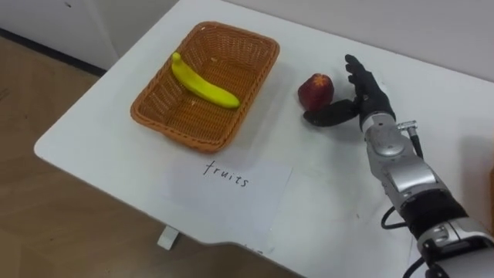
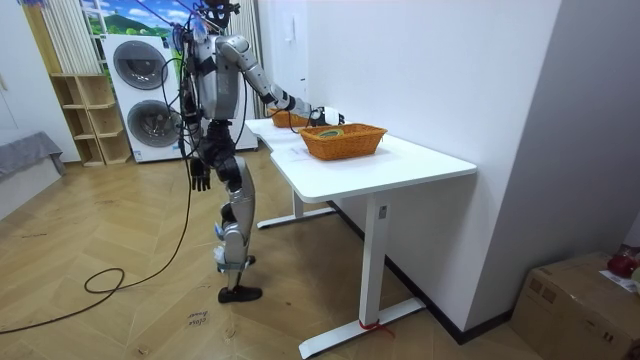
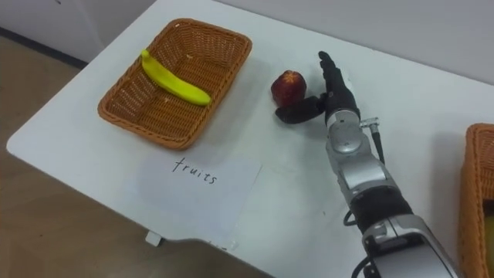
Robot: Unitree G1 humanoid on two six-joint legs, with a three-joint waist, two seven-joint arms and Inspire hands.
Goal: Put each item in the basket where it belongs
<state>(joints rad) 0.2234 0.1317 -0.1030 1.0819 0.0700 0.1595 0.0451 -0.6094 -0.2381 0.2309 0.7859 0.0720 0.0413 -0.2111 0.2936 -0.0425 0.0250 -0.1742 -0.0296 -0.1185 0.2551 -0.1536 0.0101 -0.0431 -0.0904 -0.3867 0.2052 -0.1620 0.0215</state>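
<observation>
Your robot stands at the long edge of the white surface (image 1: 324, 201), left hand (image 2: 200, 178) hanging by its side. Nearest on the surface lies a handwritten paper label (image 1: 224, 181), and the right arm reaches past it from the lower right. The right hand (image 1: 374, 100) is open, fingers straight and thumb stretched low along the surface, just beside a red apple (image 1: 316, 90) that stands outside the baskets, not yet gripped. To take it well, bring the palm against the fruit's right side, then curl the fingers over the top as the thumb closes beneath. A nudged apple will likely roll. At the robot's right, a second wicker basket (image 3: 477, 185) shows at the edge, its contents unclear. Beyond the label, the wicker fruit basket (image 1: 174, 133) holds one banana (image 1: 202, 82), lying diagonally.
</observation>
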